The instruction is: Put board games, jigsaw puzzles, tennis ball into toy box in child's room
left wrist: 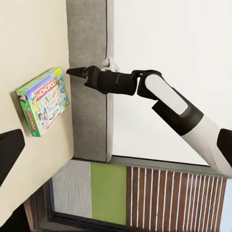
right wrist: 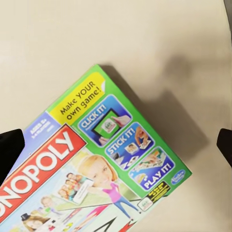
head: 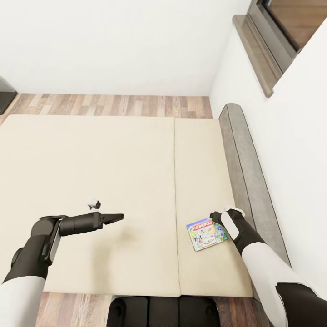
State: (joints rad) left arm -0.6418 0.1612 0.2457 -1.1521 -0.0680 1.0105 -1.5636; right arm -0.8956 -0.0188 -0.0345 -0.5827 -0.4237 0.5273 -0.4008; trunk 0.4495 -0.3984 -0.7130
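Head view shows us the right gripper just above the board game lying flat and askew on the bed, left gripper open wide and empty; right wrist view shows our fingertips spread wide.

A green Monopoly board game lies flat on the cream bed, filling the frame's lower left.

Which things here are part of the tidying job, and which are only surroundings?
Job: board game, lying flat on the bed; right gripper poised beside it, open; left gripper over the bed, holding nothing.

Surroundings: window, wood floor, white walls.
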